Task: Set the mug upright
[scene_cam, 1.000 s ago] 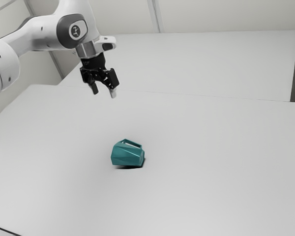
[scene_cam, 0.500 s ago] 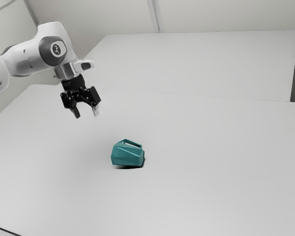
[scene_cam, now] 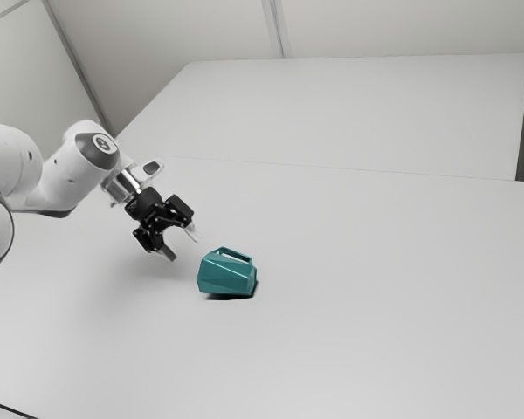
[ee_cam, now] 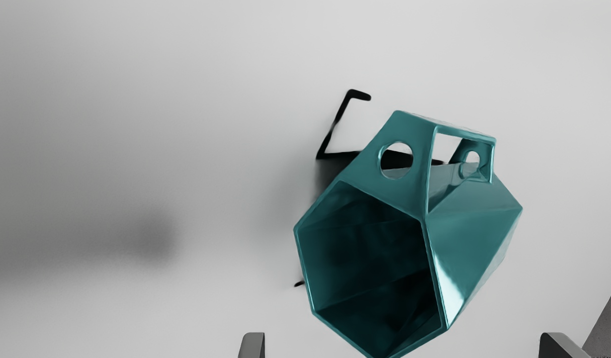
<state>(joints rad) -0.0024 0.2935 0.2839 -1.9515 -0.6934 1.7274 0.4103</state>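
Claw (scene_cam: 182, 244) dropped lower over the last second and swung in toward the mug (scene_cam: 227, 272), now close to its open end. Fingers were apart, nothing held. Mug hadn't moved: on its side on the table (scene_cam: 358, 323), mouth (ee_cam: 370, 268) facing the claw, handle (ee_cam: 422, 149) raised off the surface. So only the arm changed; mug not upright at this point, task not met. Looked like an approach, probably for a rim or body grip; a crooked push at the mouth could have rolled or slid it

Teal faceted mug (scene_cam: 227, 274) on its side on table (scene_cam: 367, 314), handle (scene_cam: 235, 254) up.
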